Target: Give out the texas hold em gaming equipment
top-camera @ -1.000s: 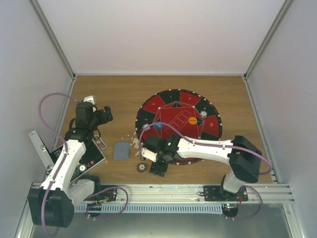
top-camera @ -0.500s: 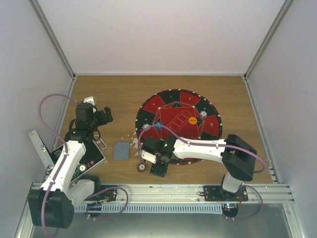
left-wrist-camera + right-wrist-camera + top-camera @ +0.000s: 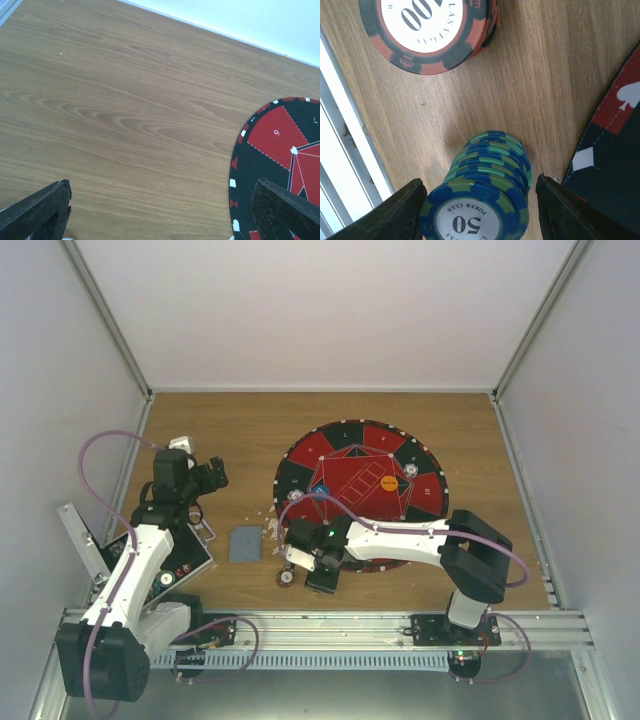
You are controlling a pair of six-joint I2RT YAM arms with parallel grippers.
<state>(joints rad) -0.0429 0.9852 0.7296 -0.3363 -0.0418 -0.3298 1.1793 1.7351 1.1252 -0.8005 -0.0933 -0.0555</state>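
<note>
Top overhead, far; left wrist oblique, right wrist close, downward; all share mat [image 3: 335, 452].

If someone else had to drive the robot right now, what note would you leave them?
Left gripper: open, empty, above the bare table.
Right gripper: fingers either side of the blue-green 50 chip stack; grip not certain.
Nearby on the wood: red-black 100 chips, card deck.
On the mat already: orange disc, blue disc, two pale chips.
Left: probably share out the chips and cards.
</note>
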